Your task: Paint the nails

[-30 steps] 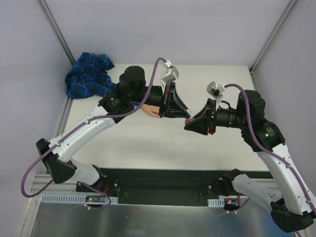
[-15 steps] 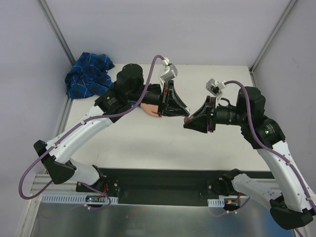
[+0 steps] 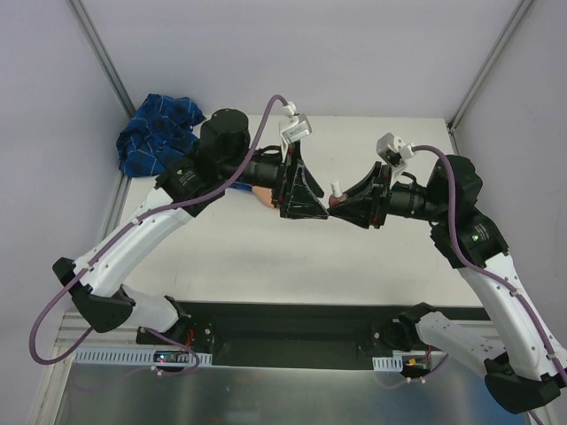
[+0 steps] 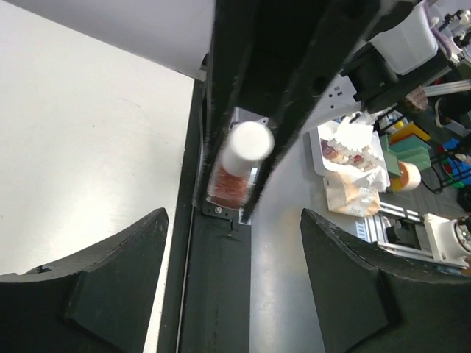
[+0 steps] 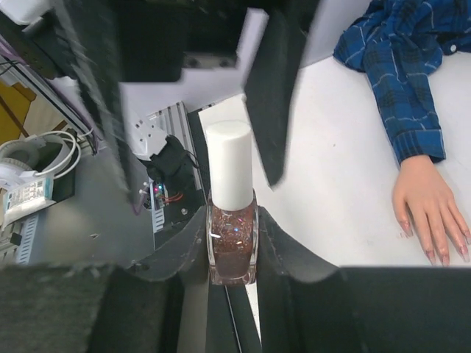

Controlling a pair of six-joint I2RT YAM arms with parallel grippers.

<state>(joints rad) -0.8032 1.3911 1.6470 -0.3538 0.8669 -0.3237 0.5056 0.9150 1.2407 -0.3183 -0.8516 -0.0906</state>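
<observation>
On the table (image 3: pixel 266 257), nails (image 5: pixel 446 257) rightward; right end effector (image 5: pixel 232 235) tight on bottle (image 5: pixel 229 165), left end effector (image 4: pixel 232 217) spread.

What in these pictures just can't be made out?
- Top view: the hand lies mostly under the left arm, so its nails are hidden.
- Right wrist view: the nails are visible and look pinkish, but it is hard to tell whether they are painted.
- Left wrist view: the bottle is blurred and partly covered by the right claw.
- All views: the cap hides any brush beneath it.
</observation>
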